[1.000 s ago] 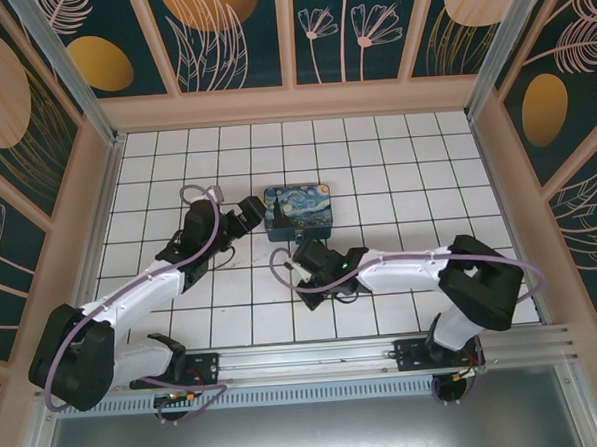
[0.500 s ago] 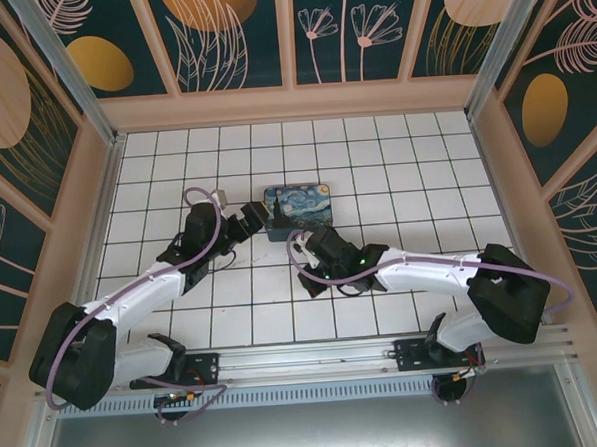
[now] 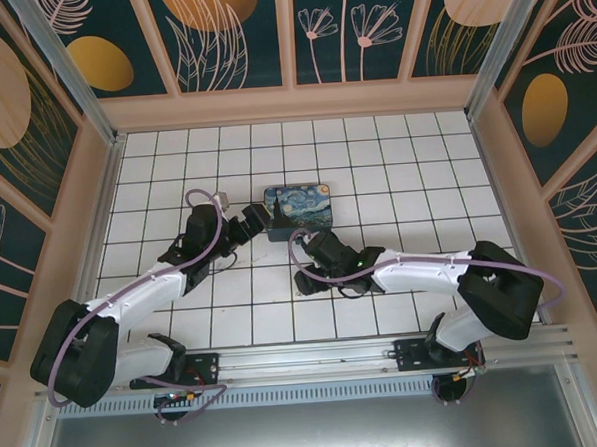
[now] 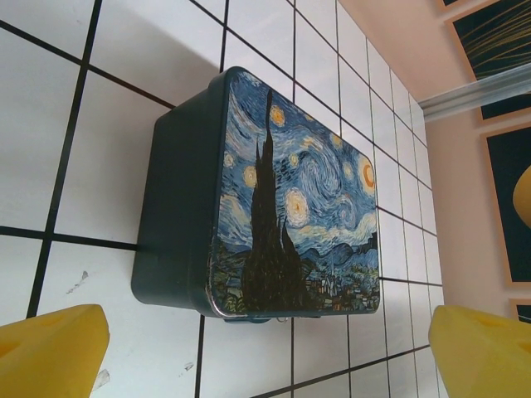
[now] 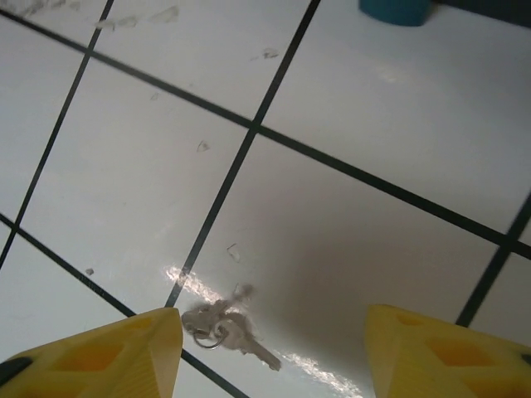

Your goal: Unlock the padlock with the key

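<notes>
key point(image 5: 228, 329) | loose under right claw point(image 5: 270, 352) | claw wide open, empty

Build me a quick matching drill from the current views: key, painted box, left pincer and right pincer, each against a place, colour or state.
Things:
1 key
2 painted box
3 left pincer
4 right pincer

Descriptions:
A open, aimed at the painted box
B lying flat on the tiled floor
C dark sides, starry blue-and-yellow lid
D open, with the key on the floor beneath it

Pairs: 1-B; 2-C; 3-A; 4-D
</notes>
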You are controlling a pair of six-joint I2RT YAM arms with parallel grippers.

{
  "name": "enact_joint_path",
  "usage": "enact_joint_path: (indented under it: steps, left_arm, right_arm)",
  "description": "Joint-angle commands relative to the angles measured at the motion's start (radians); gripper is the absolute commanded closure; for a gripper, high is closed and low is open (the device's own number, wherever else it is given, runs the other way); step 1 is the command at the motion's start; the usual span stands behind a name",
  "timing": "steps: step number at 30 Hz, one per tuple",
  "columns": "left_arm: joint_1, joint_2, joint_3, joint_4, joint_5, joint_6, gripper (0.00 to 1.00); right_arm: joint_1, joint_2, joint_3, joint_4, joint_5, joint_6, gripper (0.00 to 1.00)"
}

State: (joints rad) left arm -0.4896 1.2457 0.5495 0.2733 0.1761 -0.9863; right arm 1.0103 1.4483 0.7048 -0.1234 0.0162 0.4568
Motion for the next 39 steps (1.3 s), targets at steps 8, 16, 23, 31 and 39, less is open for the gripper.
enact_joint_path:
  steps: [8,16,23,31,39]
  left_arm:
    - [0.005,0.009,-0.003,0.019,-0.005,-0.011,0.01]
    - [0.005,-0.002,-0.002,-0.002,-0.029,-0.008,0.01]
    - [0.005,-0.013,-0.004,-0.004,-0.04,-0.01,0.01]
    - [0.005,-0.017,-0.01,0.001,-0.044,-0.014,0.01]
    - [0.005,-0.032,-0.017,0.004,-0.043,-0.023,0.01]
  right_arm:
    - [0.078,0.049,0.048,-0.069,0.091,0.07,0.38]
    - [0.132,0.168,0.118,-0.094,0.129,0.097,0.38]
    - [0.178,0.244,0.174,-0.143,0.166,0.129,0.4]
    - [0.228,0.352,0.258,-0.23,0.238,0.198,0.45]
    - [0.264,0.395,0.293,-0.293,0.253,0.29,0.58]
